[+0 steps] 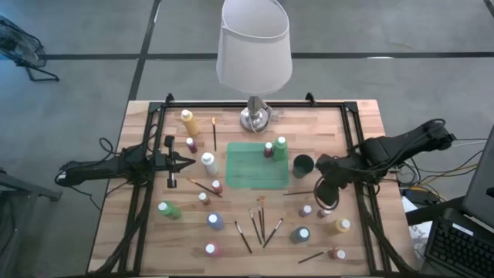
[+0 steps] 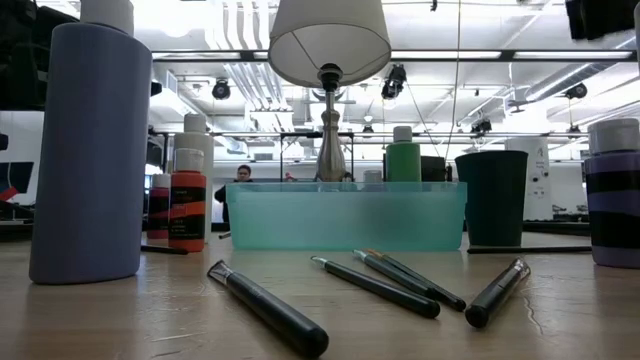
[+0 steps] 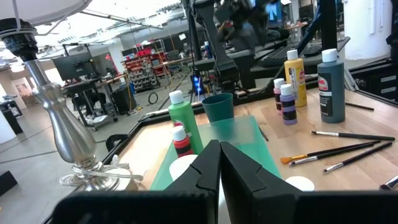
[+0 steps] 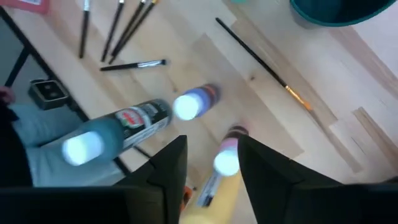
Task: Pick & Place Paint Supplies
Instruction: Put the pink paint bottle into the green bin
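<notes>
Two dark jointed arms, black cables, angular fingers

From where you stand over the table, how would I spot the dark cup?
Find the white-shaded lamp at the table's far edge, then the green tray in front of it. The dark teal cup stands just off the tray's side toward the right arm. Unlike the capped paint bottles nearby, it is open-topped and has no white cap.

Lamp stem covers part of the surface's far edge in the high view. Right pincer (image 1: 327,202) hides the bottle beneath it there. Low view: tall bottle (image 2: 88,150) cut off at top; right-edge bottle (image 2: 615,195) partly cropped. Right wrist view: bottles (image 4: 193,104) blurred, labels unreadable.
</notes>
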Action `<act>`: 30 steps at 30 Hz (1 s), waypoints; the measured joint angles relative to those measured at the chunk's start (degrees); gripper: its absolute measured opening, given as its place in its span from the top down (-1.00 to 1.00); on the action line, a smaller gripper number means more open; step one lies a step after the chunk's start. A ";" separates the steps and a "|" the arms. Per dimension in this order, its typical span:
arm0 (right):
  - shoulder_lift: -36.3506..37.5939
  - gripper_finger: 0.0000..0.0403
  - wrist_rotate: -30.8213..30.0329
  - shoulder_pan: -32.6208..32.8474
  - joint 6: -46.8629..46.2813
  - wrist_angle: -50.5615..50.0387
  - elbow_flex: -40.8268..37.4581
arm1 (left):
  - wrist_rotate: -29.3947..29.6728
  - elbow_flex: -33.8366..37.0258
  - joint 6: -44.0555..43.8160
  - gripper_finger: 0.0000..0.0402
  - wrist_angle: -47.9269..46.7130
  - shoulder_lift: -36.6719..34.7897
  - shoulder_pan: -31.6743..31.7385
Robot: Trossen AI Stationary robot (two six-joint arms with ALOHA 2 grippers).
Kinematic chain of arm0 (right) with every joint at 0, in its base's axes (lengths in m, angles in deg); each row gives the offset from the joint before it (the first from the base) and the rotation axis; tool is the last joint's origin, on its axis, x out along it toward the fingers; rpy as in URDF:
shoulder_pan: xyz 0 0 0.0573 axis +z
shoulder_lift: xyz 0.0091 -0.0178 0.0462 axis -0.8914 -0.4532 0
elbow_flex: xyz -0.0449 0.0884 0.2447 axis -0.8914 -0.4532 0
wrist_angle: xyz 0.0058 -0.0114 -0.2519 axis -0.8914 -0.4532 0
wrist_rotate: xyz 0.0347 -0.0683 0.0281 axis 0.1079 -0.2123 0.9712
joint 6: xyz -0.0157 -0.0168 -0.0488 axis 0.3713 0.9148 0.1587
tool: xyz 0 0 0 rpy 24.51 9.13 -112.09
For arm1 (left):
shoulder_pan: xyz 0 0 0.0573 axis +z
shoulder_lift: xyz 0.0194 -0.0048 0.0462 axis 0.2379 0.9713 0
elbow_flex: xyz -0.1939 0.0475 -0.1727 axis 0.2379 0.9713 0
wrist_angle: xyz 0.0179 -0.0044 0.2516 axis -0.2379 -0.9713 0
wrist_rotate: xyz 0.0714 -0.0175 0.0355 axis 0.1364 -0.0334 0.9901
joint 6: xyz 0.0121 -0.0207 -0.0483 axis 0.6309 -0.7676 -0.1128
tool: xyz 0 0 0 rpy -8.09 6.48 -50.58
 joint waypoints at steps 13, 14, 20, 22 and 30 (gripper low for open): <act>-13.66 0.83 -0.15 7.69 -2.42 -20.14 23.11 | 0.00 0.00 0.00 0.92 0.00 0.00 0.00; -13.99 0.86 -0.15 8.48 -3.04 -19.86 23.57 | 0.00 0.00 0.00 0.92 0.00 0.00 -0.01; -13.45 0.89 -1.54 13.03 -13.90 -20.13 23.40 | 0.00 0.00 0.00 0.92 0.00 0.00 -0.01; -12.71 0.85 -2.00 14.82 -18.78 -20.08 23.26 | 0.00 0.00 0.00 0.92 0.00 0.00 -0.01; -11.40 0.58 -5.08 23.20 -38.88 -20.07 23.23 | 0.00 0.00 0.00 0.92 0.00 0.00 0.01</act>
